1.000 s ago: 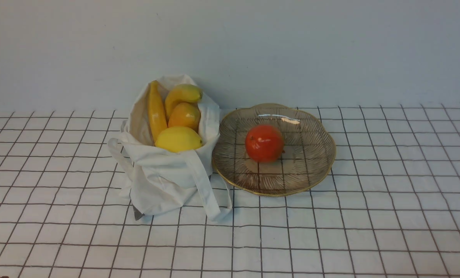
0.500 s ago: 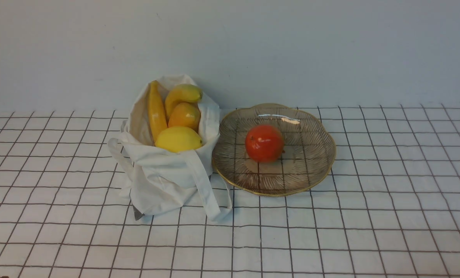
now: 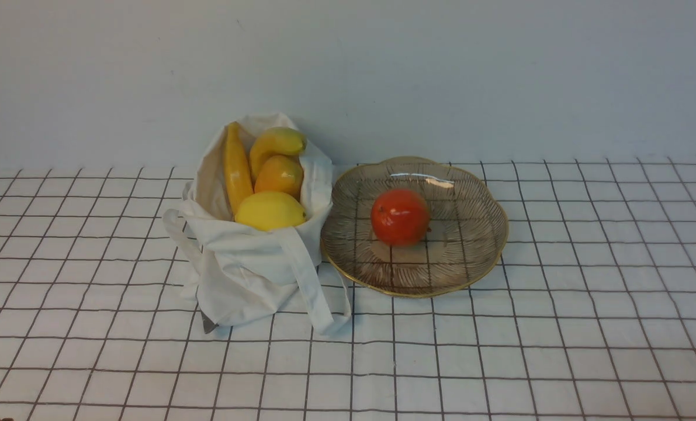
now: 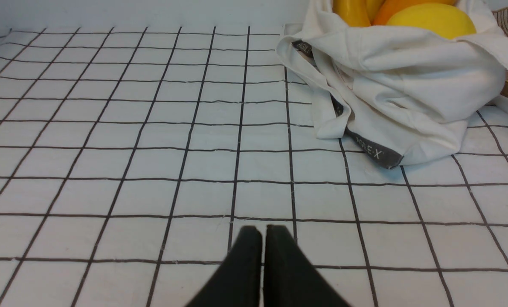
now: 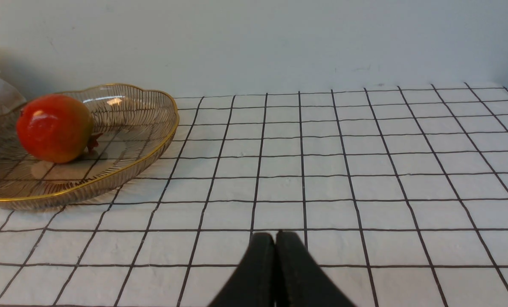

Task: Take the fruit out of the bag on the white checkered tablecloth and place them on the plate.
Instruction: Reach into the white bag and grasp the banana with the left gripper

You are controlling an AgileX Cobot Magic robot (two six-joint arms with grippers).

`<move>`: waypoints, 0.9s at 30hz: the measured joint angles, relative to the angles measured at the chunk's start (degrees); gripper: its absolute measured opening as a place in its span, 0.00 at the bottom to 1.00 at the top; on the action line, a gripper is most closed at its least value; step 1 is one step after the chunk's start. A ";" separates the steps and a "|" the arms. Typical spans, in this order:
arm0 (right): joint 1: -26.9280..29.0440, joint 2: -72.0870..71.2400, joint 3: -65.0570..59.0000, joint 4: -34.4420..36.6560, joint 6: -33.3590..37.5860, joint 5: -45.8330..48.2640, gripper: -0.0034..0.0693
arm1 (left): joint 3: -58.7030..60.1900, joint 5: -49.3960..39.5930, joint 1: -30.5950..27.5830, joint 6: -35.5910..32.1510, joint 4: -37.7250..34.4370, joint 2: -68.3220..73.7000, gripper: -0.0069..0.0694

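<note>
Where the bag sits: the bag slumps on the cloth, left of centre, its mouth open upward and its right side just beside the plate.
Fruit: all four yellow pieces crowd the bag's mouth; none is on the plate.
Bananas: one banana stands nearly upright against the left inner wall; the second banana curves across the far top.
Mango: the mango is wedged below the second banana, right of the upright one.
Lemon: the lemon lies nearest, resting on the bag's near lip and touching the mango.
Straps: one strap trails down the near right side onto the cloth; the other strap loops out at the left.
Tag: a grey tag with pale letters runs along the bag's low edge.
Plate: the plate lies flat on the cloth, right of the bag.
Red fruit: a round red fruit sits near the plate's middle.
Left hand: the left hand hangs low over bare cloth, nearer than the bag and to its left, well apart from it; its fingers are pressed together, holding nothing.
Right hand: the right hand hangs low over bare cloth, right of the plate and apart from it; its fingers are together, holding nothing.
</note>
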State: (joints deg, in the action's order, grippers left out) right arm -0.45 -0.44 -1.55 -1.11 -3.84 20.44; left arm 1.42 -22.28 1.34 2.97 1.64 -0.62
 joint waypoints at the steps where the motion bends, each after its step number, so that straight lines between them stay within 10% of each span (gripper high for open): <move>1: 0.00 0.00 0.00 0.00 0.00 0.00 0.03 | 0.00 0.00 0.00 0.00 0.00 0.00 0.08; 18: 0.00 0.00 0.00 0.00 0.00 0.00 0.03 | 0.00 0.00 0.00 0.57 -0.94 0.00 0.08; 27: 0.00 0.00 0.00 0.00 0.00 0.00 0.03 | 0.22 0.17 0.00 17.49 -39.56 0.00 0.08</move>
State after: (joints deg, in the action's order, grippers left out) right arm -0.45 -0.44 -1.55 -1.11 -3.84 20.44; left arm 1.64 -22.10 1.34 20.46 -37.92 -0.62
